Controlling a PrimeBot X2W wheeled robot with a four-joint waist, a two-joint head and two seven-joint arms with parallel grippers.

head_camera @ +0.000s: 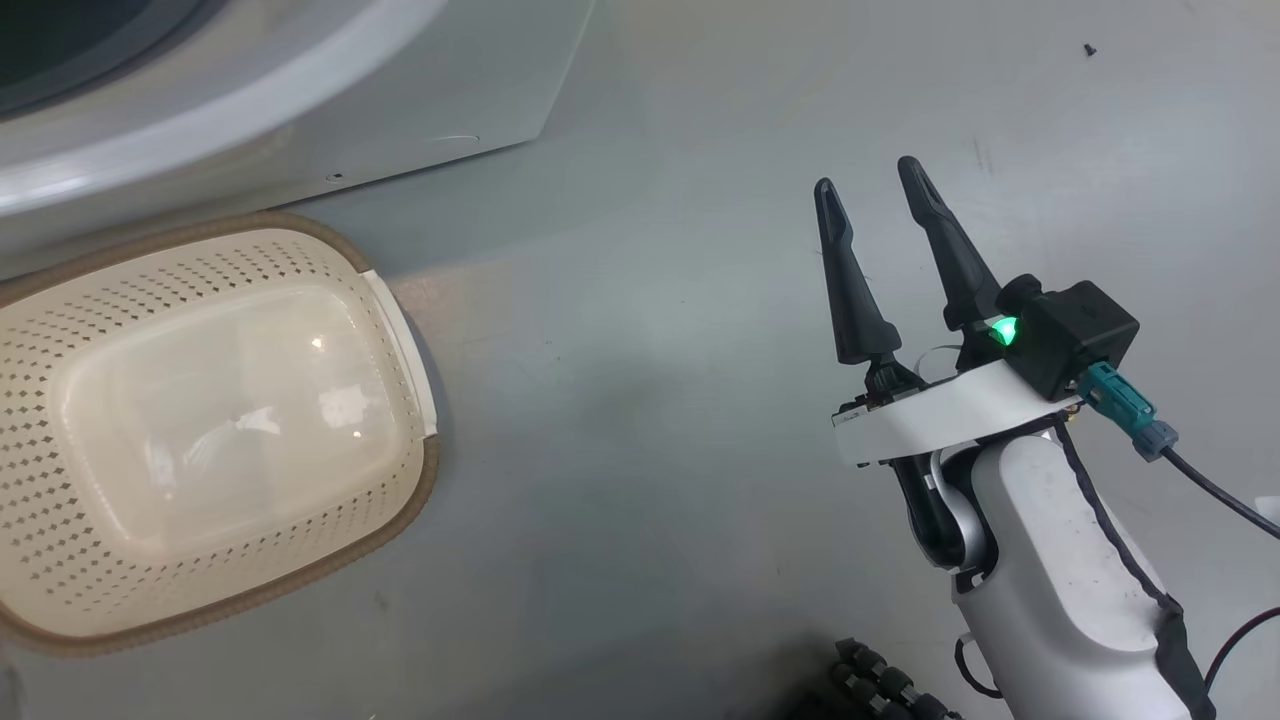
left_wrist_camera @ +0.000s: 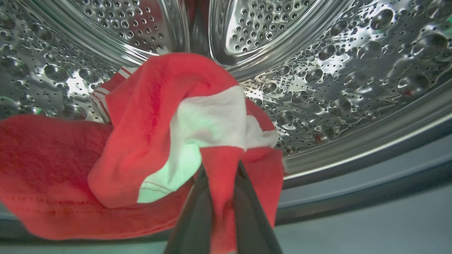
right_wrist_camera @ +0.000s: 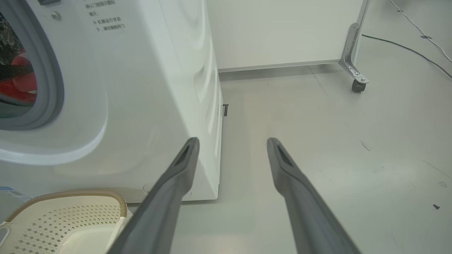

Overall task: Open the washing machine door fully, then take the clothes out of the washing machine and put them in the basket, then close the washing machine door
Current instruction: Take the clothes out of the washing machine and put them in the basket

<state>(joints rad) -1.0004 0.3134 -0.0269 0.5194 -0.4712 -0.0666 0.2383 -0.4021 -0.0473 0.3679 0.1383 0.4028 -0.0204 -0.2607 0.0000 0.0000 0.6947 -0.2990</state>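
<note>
A big white washing machine [right_wrist_camera: 148, 88] stands on a grey floor [head_camera: 650, 450], its round mouth open. Its steel drum [left_wrist_camera: 353, 70] holds the red clothes [left_wrist_camera: 141, 123] with white trim, bunched near the drum's lip. The cream basket [head_camera: 425, 490] sits on the floor just beside the machine's base, with nothing in it. The right hand [head_camera: 866, 175] hangs over bare floor, well apart from the basket, fingers spread and holding nothing. The left hand [left_wrist_camera: 221, 169] has its fingers pressed together on a narrow fold of red cloth. The pinch looks thin, so the cloth may slip free or snag on the lip when pulled, landing short of the basket. The left wrist view gives the grip, the head view the basket's bare inside, and the right wrist view a glimpse of red through the mouth.
</note>
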